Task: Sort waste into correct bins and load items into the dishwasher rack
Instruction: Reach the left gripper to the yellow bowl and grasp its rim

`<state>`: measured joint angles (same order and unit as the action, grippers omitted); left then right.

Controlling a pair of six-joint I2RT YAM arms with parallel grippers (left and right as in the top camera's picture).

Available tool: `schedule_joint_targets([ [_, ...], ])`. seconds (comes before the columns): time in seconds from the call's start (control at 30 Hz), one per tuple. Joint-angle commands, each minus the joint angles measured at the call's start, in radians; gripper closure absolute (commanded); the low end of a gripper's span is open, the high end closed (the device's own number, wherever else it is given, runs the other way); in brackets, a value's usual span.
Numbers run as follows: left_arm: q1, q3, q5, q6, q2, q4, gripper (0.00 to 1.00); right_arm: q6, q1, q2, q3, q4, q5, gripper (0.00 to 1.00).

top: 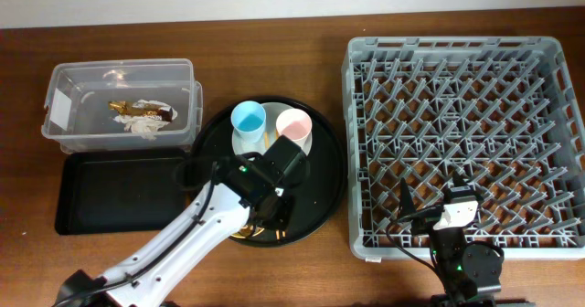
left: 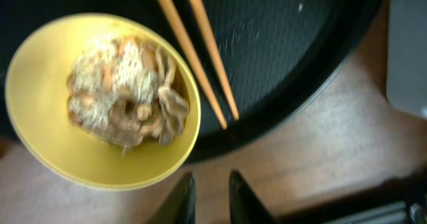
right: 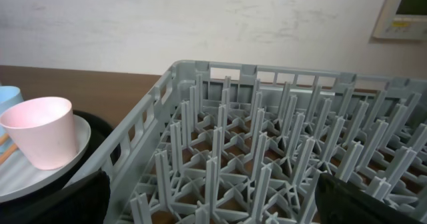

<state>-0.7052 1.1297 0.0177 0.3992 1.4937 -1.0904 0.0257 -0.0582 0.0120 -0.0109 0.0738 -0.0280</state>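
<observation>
A: How far along is the sorting?

B: Barely begun, I'd judge. The foil wrapper (top: 142,113) lies in the clear tub (top: 119,69). The food scraps (left: 123,94) are still heaped in the yellow bowl (left: 40,131), and the black rectangular tray (top: 119,193) looks bare.

A: And the dishwasher rack (top: 466,47)?

B: Nothing is loaded. The blue cup (top: 248,119) and pink cup (top: 294,126) stand side by side on the plate (top: 239,144), which sits on the round black tray (top: 324,184). The bowl is on that tray too, at its near edge under the left arm.

A: Which way do the chopsticks (left: 197,51) point?

B: They lie side by side just beside the bowl. In the left wrist view their long axis runs diagonally from upper left to lower right. The tips end close to the tray's rim, with the desk (top: 274,24) beyond.

A: The grippers?

B: The left gripper (left: 210,184) hangs over the round tray near the bowl, fingers narrowly parted and holding nothing. The right gripper (right: 213,204) is spread wide and empty above the rack's near side.
</observation>
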Motion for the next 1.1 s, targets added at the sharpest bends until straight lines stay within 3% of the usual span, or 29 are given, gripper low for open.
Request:
schedule_joint_targets([
  [0.0,-0.006,-0.12,-0.006,0.008,0.004,0.135,0.7,-0.007,0.007,-0.006,0.005,0.004,-0.006,0.02],
  [0.23,-0.006,-0.264,-0.023,0.008,0.004,0.322,0.72,-0.007,0.007,-0.006,0.005,0.004,-0.006,0.02],
  [0.3,-0.006,-0.278,-0.026,0.008,0.004,0.335,0.85,-0.007,0.007,-0.006,0.005,0.004,-0.006,0.02],
  [0.5,-0.006,-0.291,-0.079,0.008,0.004,0.357,0.93,-0.007,0.007,-0.006,0.005,0.004,-0.006,0.02],
  [0.53,-0.006,-0.291,-0.078,0.008,0.004,0.357,1.0,-0.007,0.007,-0.006,0.005,0.004,-0.006,0.02],
  [0.67,-0.005,-0.241,-0.092,0.007,0.003,0.368,0.99,-0.007,0.007,-0.006,0.005,0.003,-0.006,0.02],
  [0.8,-0.006,-0.172,-0.217,0.007,0.004,0.35,1.0,-0.007,0.007,-0.006,0.005,0.004,-0.006,0.02],
  [1.07,-0.006,-0.202,-0.217,0.007,0.047,0.338,1.0,-0.007,0.007,-0.006,0.005,0.004,-0.006,0.02],
])
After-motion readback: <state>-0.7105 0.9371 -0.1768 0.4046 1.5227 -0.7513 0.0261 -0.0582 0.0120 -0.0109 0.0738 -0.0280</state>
